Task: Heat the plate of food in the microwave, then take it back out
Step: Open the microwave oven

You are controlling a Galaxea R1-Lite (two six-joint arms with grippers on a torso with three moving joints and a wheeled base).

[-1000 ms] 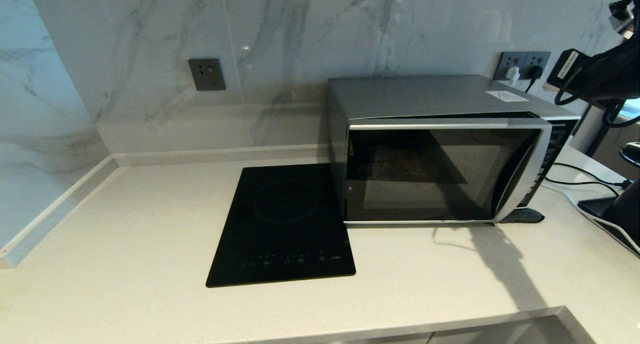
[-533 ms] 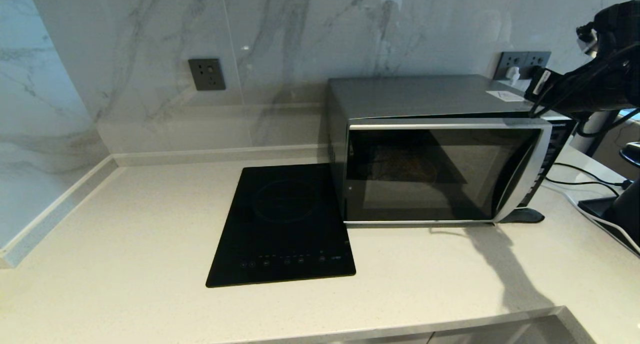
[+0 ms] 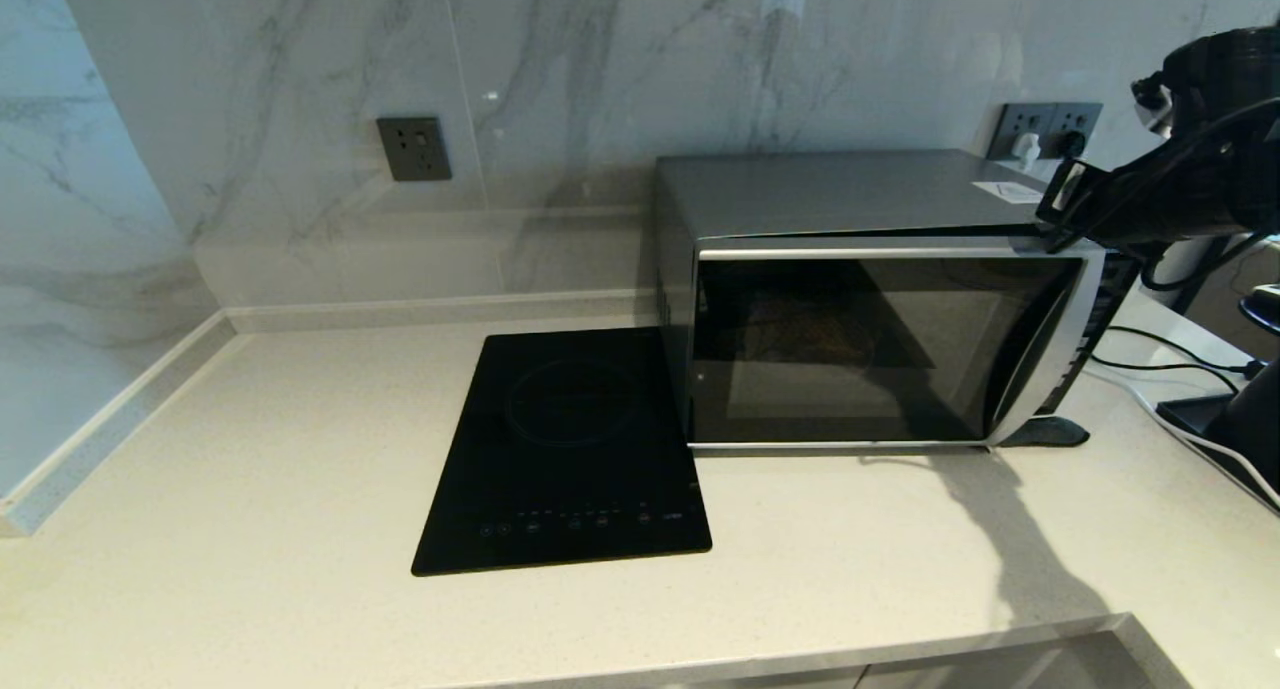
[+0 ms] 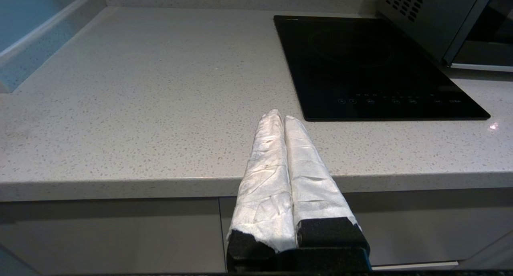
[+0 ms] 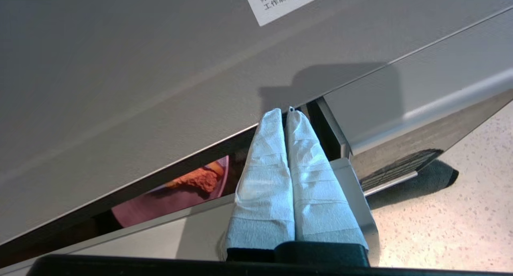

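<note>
The silver-grey microwave [image 3: 850, 194] stands at the back right of the counter, its dark glass door [image 3: 880, 349] slightly ajar along the handle side. My right gripper [image 5: 283, 113] is shut, and its white-wrapped tips reach into the gap between the door's top corner and the oven body [image 3: 1050, 234]. Through that gap the lilac plate of food [image 5: 160, 208] shows inside, with a brown fried piece [image 5: 194, 180] on it. Behind the door glass the food [image 3: 810, 331] is only dimly visible. My left gripper [image 4: 279, 116] is shut and empty, parked low before the counter's front edge.
A flat black cooktop [image 3: 570, 449] lies left of the microwave. Wall sockets [image 3: 414, 149] sit on the marble backsplash, with plugs [image 3: 1045, 134] behind the oven. Cables [image 3: 1180, 369] and a black stand [image 3: 1250, 419] crowd the counter to the right.
My right arm has swung leftward and down from the frame's right edge, bringing its gripper to the microwave's top right front corner. The door and the left arm look unchanged.
</note>
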